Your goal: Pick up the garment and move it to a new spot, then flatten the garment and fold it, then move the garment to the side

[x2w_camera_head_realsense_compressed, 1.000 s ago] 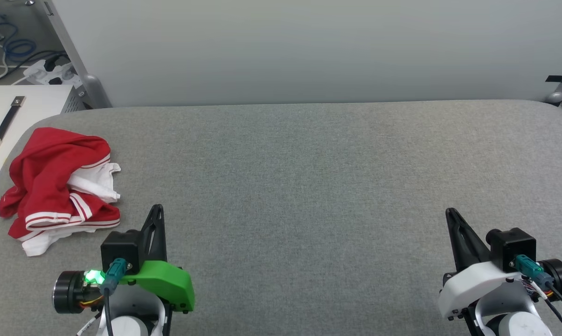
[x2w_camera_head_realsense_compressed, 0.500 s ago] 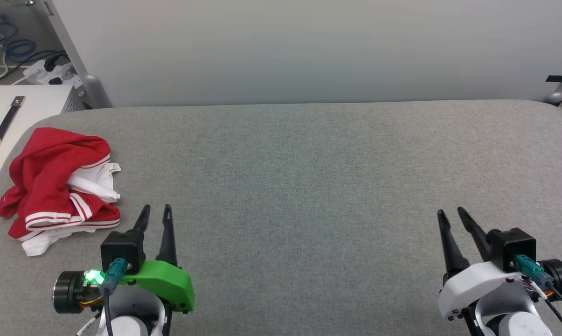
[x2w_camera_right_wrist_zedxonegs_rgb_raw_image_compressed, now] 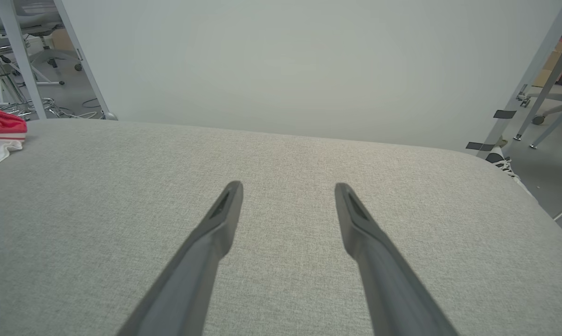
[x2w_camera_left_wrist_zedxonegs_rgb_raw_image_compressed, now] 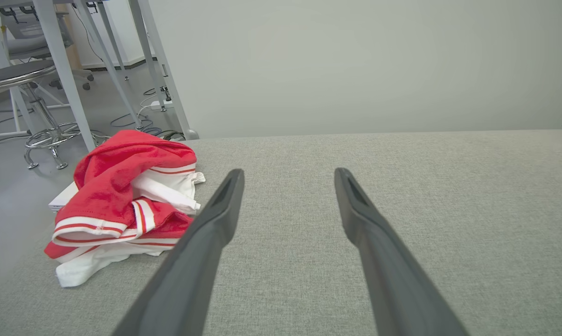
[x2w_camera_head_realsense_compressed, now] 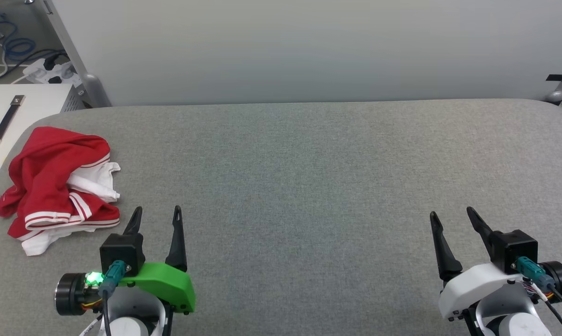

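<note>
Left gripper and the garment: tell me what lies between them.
Nothing but bare grey tabletop lies between the left gripper and the garment, as the head and left wrist views show.

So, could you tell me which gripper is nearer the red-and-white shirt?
Left. The left gripper is just right of the shirt, not touching; the right gripper is far across the table.

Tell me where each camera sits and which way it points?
Head view: on the robot's head, looking forward and down at the gray table; left gripper and right gripper show at the bottom, open.
Left wrist view: on the left wrist, looking along its fingers over the table; crumpled garment left of them.
Right wrist view: on the right wrist, looking along its fingers toward a pale wall.
Shared: all three show the garment, at the table's left end.
</note>
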### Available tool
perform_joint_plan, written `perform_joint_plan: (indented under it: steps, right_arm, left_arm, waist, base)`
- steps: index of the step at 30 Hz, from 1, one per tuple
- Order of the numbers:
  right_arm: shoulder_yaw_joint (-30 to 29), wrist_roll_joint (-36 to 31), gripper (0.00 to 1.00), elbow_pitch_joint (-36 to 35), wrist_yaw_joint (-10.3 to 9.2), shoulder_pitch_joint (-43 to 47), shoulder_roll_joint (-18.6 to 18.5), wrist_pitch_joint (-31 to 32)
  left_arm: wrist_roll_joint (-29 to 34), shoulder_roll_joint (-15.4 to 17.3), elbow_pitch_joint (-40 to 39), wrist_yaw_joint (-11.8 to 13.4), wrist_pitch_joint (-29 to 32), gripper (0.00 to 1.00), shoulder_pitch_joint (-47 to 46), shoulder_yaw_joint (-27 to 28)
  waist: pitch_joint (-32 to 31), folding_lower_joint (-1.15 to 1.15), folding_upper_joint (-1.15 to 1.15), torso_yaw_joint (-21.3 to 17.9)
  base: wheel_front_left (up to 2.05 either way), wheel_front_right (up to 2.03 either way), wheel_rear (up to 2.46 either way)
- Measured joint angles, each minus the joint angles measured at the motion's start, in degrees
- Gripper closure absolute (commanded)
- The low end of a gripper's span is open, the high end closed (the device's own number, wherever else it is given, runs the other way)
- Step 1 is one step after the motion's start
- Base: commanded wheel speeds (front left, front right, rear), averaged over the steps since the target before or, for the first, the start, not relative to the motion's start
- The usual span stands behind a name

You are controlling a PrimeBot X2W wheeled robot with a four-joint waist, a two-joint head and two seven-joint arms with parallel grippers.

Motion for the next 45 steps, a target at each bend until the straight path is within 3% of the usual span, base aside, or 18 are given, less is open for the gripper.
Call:
perform_joint_plan:
  steps: [45]
  right_arm:
    - [-0.80,4.25,0.00,-2.29,0.00,-0.14,0.00,-5.15]
  left_arm:
    - [-5.97,-0.01,1.89,-1.55,-5.43,0.00,-0.01,-1.27]
  waist:
    - [0.58,0.00,0.00,0.16]
  base:
    - [0.00,0.00,0.00]
